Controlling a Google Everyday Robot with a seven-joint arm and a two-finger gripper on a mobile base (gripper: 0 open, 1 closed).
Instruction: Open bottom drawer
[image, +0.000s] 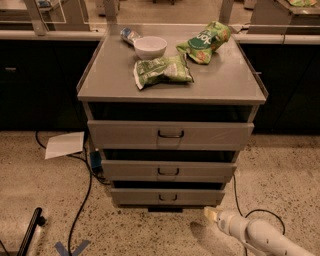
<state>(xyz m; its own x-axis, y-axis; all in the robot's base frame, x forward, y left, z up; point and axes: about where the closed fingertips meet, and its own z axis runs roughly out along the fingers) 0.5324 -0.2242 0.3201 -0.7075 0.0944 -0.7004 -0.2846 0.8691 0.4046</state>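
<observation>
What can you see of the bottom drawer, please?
The bottom drawer is the lowest of three in the cabinet: a flat grey front, metal by its look, with a small black loop handle at its centre. It sits level just above the floor and does not look pulled out; a dark gap parts it from the middle drawer. Nothing touches it: the gripper hangs low to its right, near the front's corner but apart.

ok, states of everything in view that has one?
bottom drawer: looks shut, handle not gripped
middle drawer: looks shut
top drawer: looks shut
gripper: low, right of and below the bottom drawer, touching nothing
bowl: upright on cabinet top
near bag: lying flat, crumpled
far bag: lying flat, crumpled
</observation>
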